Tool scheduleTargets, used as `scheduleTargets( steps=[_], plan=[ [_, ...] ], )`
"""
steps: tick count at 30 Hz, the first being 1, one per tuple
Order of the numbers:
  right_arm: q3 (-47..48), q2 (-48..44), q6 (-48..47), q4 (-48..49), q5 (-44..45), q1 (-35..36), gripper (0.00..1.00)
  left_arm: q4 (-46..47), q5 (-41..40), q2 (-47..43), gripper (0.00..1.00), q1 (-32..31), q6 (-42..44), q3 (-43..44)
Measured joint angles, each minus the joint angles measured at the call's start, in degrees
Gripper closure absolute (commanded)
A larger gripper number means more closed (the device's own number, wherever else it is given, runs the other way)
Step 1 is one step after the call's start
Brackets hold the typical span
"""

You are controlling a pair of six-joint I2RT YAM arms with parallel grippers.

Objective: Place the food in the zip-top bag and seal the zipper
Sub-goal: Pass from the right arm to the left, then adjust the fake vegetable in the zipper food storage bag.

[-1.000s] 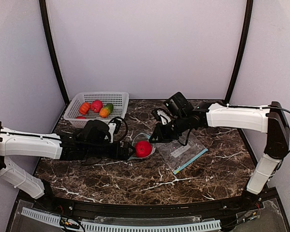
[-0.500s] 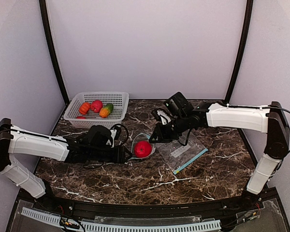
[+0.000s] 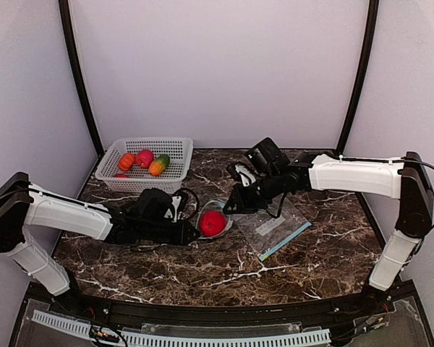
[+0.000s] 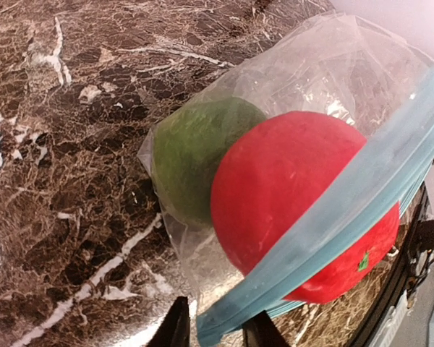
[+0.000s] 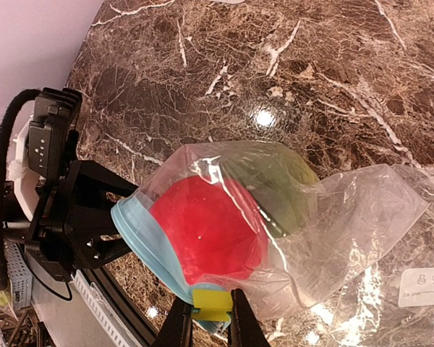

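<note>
Evidently mid-loading, the zip-top bag (image 3: 275,225) lay on the bench (image 3: 202,271) with its mouth held open. A red fruit (image 3: 212,223) sat just inside the bag's mouth, crossed by the blue zipper rim (image 4: 325,217). It touched a green fruit (image 4: 195,155) deeper in the bag. The right gripper (image 5: 211,324) was pressed together on the bag's rim. The left gripper (image 4: 217,331) stood spread at the bag's mouth, with the rim between its fingers. More fruits (image 3: 145,160) waited in a basket (image 3: 175,142) well apart from the bag.

We judged that the left gripper needed to close on the rim and hold the mouth, freeing the right to push the red fruit in. The left gripper should then stay at the rim, holding it while the right gripper lets go.

Against a second before, the left arm had drawn closer to the bag, while the right arm and the bag had hardly shifted.
</note>
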Motion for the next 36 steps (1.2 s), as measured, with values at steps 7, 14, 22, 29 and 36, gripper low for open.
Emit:
scheduleTargets(
  steps=[7,14,22,29,36],
  plan=[
    [-0.35,-0.15,0.02,-0.02,0.66,0.0,0.82,0.42,1.84,0.0,0.99,0.0,0.9,1.46],
    [-1.11,-2.47,-2.25,-0.87,4.46,0.11,0.17,-0.02,4.07,-0.02,0.99,0.0,1.7,2.36],
    [0.96,-4.33,-9.33,-6.23,18.75,4.72,0.15,-0.07,5.4,-0.02,0.99,0.24,1.88,3.72],
    [0.68,-8.66,-11.1,-6.4,20.57,8.28,0.27,-0.15,5.77,-0.02,0.99,0.55,1.64,3.72],
    [-0.35,-7.15,-10.21,-3.58,17.84,9.88,0.3,-0.17,5.9,-0.02,0.99,0.59,1.4,3.72]
  ],
)
